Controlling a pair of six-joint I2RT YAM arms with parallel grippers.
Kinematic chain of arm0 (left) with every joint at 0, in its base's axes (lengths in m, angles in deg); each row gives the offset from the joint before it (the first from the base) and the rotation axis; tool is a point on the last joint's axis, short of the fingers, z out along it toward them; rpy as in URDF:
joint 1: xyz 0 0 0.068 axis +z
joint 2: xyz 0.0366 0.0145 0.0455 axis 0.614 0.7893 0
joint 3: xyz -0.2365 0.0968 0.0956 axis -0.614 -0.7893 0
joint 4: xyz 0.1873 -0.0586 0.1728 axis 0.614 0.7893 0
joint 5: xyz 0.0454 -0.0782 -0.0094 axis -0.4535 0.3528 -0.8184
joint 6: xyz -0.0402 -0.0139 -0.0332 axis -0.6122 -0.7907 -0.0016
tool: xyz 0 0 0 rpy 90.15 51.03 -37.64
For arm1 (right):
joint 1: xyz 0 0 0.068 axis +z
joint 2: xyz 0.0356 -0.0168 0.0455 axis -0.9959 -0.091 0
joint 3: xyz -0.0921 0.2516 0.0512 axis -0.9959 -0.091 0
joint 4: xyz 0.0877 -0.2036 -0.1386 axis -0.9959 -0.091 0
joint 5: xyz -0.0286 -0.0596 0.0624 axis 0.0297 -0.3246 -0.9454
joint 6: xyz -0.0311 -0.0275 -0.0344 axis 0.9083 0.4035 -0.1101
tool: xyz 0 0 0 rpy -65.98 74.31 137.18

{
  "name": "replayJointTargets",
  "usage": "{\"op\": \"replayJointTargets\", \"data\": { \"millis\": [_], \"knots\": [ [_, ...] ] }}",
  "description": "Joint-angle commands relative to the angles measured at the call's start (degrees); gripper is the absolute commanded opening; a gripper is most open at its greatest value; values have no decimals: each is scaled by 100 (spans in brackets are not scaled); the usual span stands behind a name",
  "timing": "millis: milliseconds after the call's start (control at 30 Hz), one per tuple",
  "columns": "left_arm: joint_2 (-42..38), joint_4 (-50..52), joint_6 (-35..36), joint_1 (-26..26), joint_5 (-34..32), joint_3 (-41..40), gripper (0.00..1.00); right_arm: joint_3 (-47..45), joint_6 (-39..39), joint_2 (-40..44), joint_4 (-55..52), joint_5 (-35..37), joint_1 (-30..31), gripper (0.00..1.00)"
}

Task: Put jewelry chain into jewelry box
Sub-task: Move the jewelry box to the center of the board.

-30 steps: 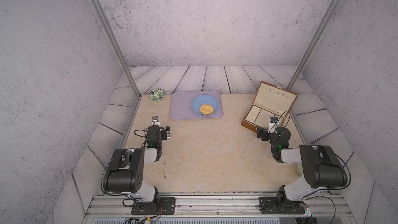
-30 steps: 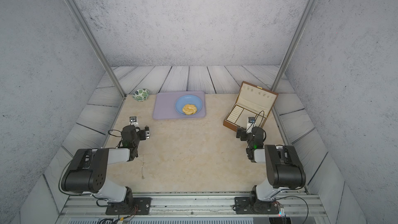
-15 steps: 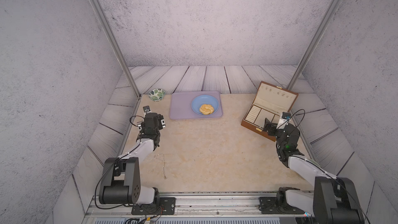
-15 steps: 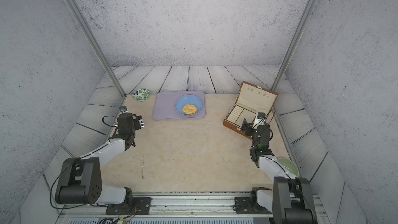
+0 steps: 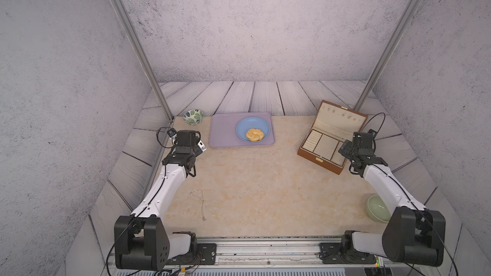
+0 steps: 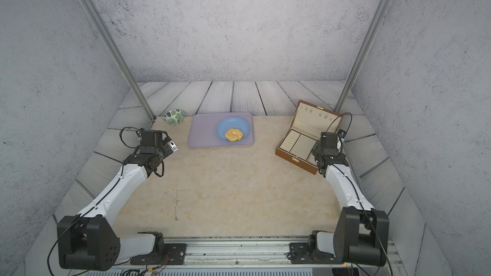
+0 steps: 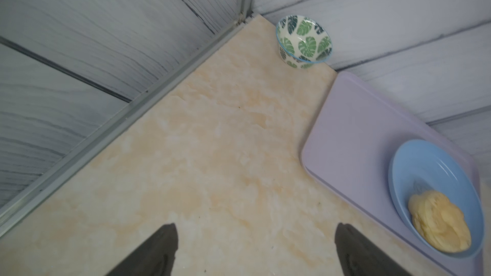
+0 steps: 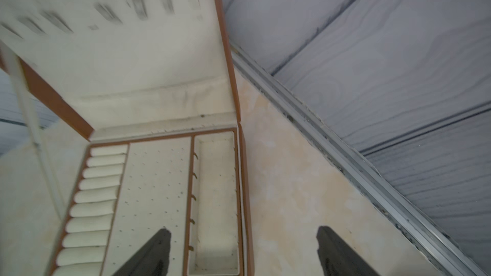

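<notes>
Since both arms swung outward, left gripper (image 7: 255,250) and right gripper (image 8: 243,250) gape empty; thin pale-metal jewelry chain (image 5: 203,203) lies untouched, well apart from brown cream-lined jewelry box (image 5: 322,159).

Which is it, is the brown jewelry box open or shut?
Open. The jewelry box has its lid standing up at the back, and its cream compartments show from above.
</notes>
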Motion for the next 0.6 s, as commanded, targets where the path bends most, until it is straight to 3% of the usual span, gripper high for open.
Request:
{"op": "replayJointTargets", "data": {
  "millis": [0, 267, 567],
  "knots": [
    [-124, 329, 254, -398, 408, 320, 98, 516, -180, -610, -1101, -435, -183, 79],
    [-178, 590, 682, -1173, 329, 473, 98, 1446, -18, -1872, -1623, -1215, -412, 41],
    [15, 493, 944, -1380, 296, 497, 98, 1811, 51, -2624, -1666, -1468, -535, 36]
  ]
}}
